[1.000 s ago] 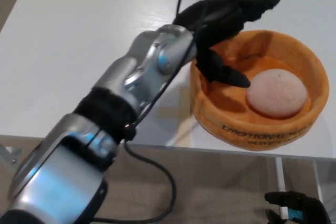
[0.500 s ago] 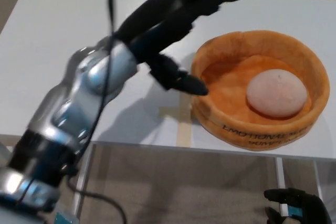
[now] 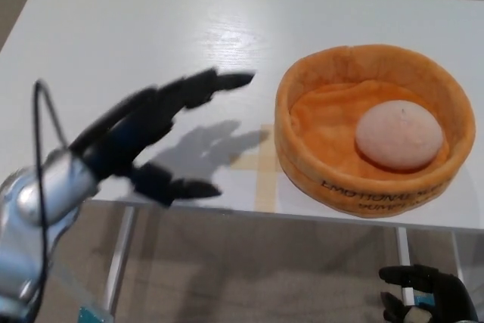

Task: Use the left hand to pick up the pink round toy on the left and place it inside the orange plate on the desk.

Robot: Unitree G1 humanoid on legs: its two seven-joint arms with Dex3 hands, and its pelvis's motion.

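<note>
Right hand [image 3: 425, 299] is showing only partly at 5 o'clock, below the desk edge; its fingers are about half open. Left hand [image 3: 140, 138] is hovering at 9 o'clock over the white desk [image 3: 136, 43], fingers spread and thumb out, gripping nothing. Pink round toy [image 3: 398, 135] is sitting inside the orange plate [image 3: 302, 164] at 3 o'clock, well apart from the left hand.

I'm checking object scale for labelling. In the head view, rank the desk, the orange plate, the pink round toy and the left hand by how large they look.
1. White desk
2. Orange plate
3. Left hand, though nearer the camera, so unsure
4. Pink round toy
</note>
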